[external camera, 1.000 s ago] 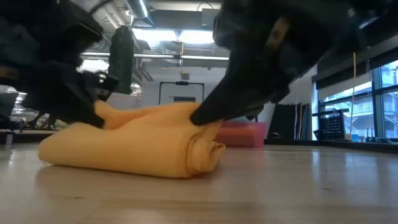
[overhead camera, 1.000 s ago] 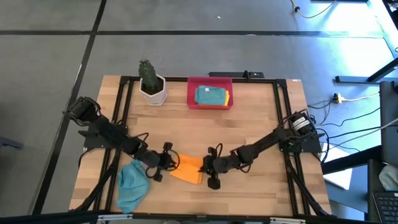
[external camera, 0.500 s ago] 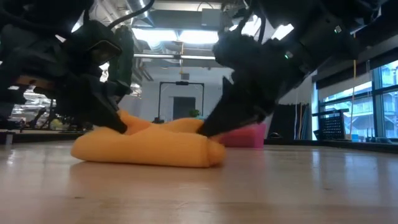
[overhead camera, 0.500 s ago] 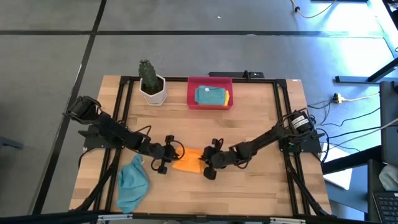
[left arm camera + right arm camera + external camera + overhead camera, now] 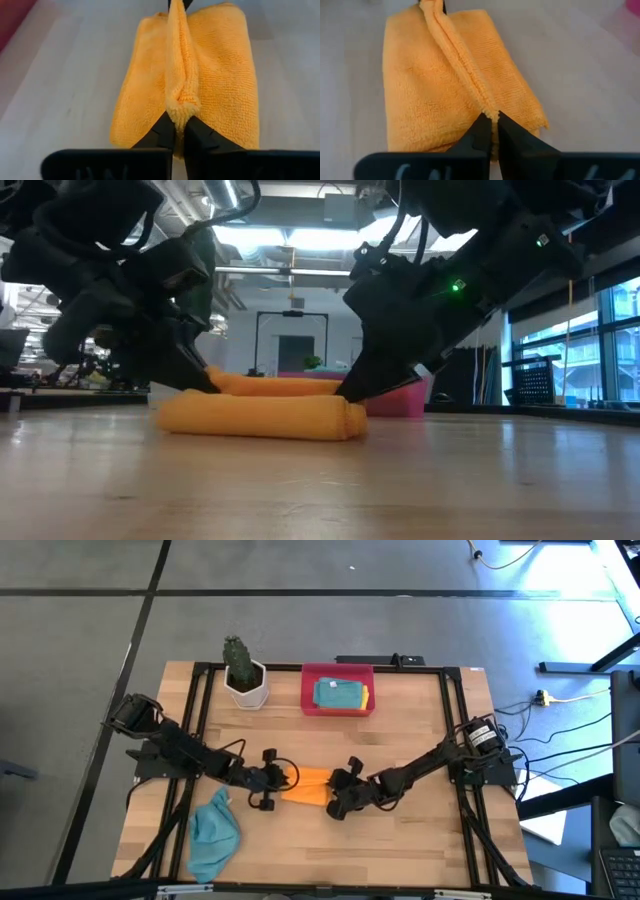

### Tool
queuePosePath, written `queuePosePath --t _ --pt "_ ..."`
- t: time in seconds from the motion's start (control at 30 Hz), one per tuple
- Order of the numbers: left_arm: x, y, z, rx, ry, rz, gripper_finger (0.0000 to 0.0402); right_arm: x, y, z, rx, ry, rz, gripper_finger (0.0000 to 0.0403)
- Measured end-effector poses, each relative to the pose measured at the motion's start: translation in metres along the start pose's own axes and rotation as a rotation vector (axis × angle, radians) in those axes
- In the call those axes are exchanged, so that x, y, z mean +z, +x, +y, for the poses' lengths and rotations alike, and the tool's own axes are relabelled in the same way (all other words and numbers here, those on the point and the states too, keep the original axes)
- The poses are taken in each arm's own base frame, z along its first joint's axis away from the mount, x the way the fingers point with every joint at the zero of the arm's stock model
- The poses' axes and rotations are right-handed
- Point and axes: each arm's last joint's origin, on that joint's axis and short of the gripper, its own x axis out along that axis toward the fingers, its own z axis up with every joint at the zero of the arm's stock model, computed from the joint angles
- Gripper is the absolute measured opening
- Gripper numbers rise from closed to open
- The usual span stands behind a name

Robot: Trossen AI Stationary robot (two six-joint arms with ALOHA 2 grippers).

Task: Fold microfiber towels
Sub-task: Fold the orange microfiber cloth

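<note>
An orange towel (image 5: 308, 786), folded into a narrow pad, lies on the wooden table's middle; it also shows in the low view (image 5: 262, 416). My left gripper (image 5: 278, 780) is shut on its left end and my right gripper (image 5: 336, 792) is shut on its right end. A teal-blue towel (image 5: 212, 836) lies crumpled at the near left. More folded towels, teal-blue and yellow, lie in the red tray (image 5: 338, 690) at the far edge. My left gripper pinches the upper fold's raised edge (image 5: 180, 100) at the towel's left end between its two fingers, coming slanting down from the table's left. The ridge runs along the towel toward the other gripper; the towel's underside lies on the table. My right gripper pinches the same raised edge (image 5: 487, 111) at the towel's right end between its two fingers, coming slanting down from the table's right. The held edge stands as a ridge along the pad, which rests on the table.
A potted cactus in a white pot (image 5: 243, 675) stands at the far left. A black frame runs around the table's edges (image 5: 196, 700). Bare wood lies in front of the orange towel.
Both grippers have carried the orange towel's held edge from the table's near side toward the far edge and lowered it. The towel has been folded over itself and now lies flatter and narrower, farther from the near edge.
</note>
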Motion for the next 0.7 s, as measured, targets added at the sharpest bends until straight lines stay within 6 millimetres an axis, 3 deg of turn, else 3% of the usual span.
queuePosePath --t 0.37,0.7 --pt "0.002 -0.002 0.005 0.119 -0.006 -0.026 0.0097 0.0 -0.001 -0.003 -0.05 -0.009 -0.011 0.0075" --pt "0.022 -0.022 0.013 0.197 -0.032 -0.149 0.011 0.023 -0.031 -0.015 -0.157 -0.001 -0.057 0.0105"
